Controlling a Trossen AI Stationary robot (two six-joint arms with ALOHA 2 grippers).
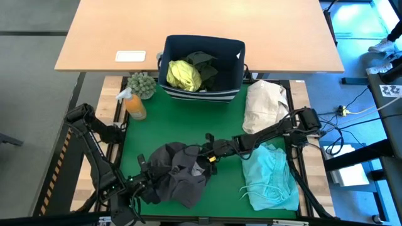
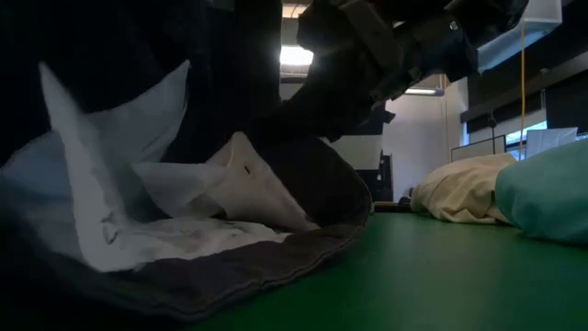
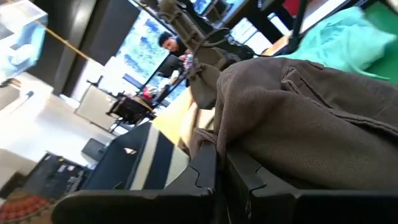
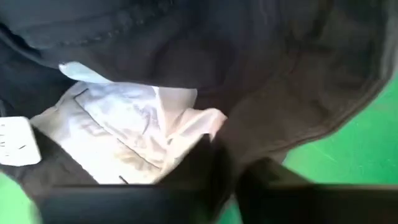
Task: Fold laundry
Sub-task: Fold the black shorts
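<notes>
A charcoal grey garment (image 1: 174, 177) lies bunched at the near middle of the green mat (image 1: 188, 122), its white pocket linings (image 4: 134, 127) turned outward. My left gripper (image 1: 146, 182) is shut on its left side, and my right gripper (image 1: 210, 156) is closing on its right side. A turquoise garment (image 1: 271, 177) rests flat at the near right. A bright yellow-green shirt (image 1: 183, 75) and a dark garment (image 1: 205, 63) sit in the navy bin (image 1: 233, 53) at the far edge. My left gripper pinches a fold of the grey garment's left edge (image 3: 231, 134) between its two fingers, coming in nearly level from the table's near left. The cloth drapes over and beyond the fingers (image 3: 205, 171). Its lower part lies on the mat. My right gripper is closing on the grey garment's right side (image 4: 214, 146) beside a white pocket lining, slanting down from the table's right. How many layers it has I cannot tell. The cloth stands raised at the fingers while its hem (image 2: 276, 271) rests on the mat.
A cream-beige bundle (image 1: 264, 104) lies at the far right of the mat. An orange spray bottle (image 1: 134, 105) and a small plant (image 1: 142, 84) stand at the far left. Bare green mat shows in the middle, between the bin and the grey garment.
</notes>
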